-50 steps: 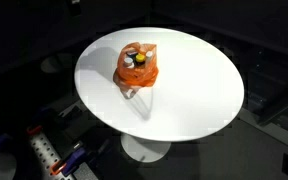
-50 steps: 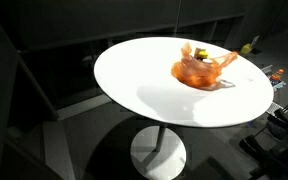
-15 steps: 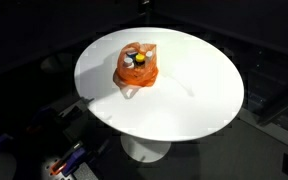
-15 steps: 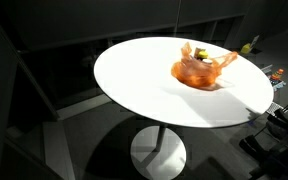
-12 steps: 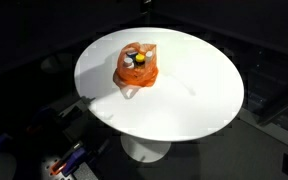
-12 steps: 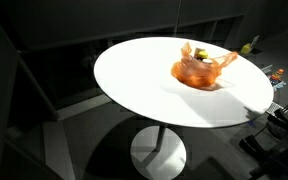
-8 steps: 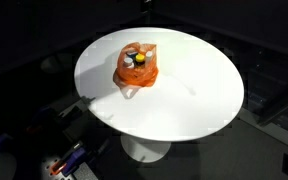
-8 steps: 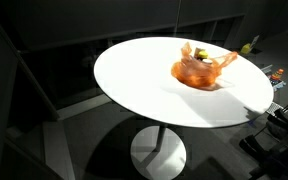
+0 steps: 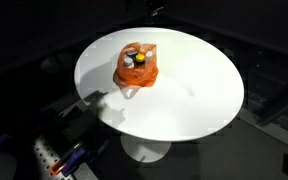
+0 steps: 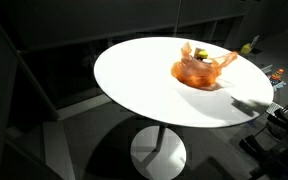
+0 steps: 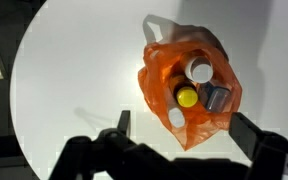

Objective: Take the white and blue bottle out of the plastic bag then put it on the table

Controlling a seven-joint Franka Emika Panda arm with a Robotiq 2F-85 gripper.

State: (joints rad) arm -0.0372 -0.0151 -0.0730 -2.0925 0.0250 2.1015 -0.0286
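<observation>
Both exterior cameras stood well back from the round white table [image 9: 199, 95]. In an exterior view the lens sat high and looked steeply down, with the orange plastic bag [image 9: 137, 68] left of centre. In an exterior view it sat lower, off to one side, so the table [image 10: 144, 85] showed at a slant, pedestal [image 10: 159, 150] included. The wrist camera was much nearer (no surprise), aimed straight down, with the gripper [image 11: 181, 122] poking in along the bottom edge. All three shared the bag and the tabletop around it.
</observation>
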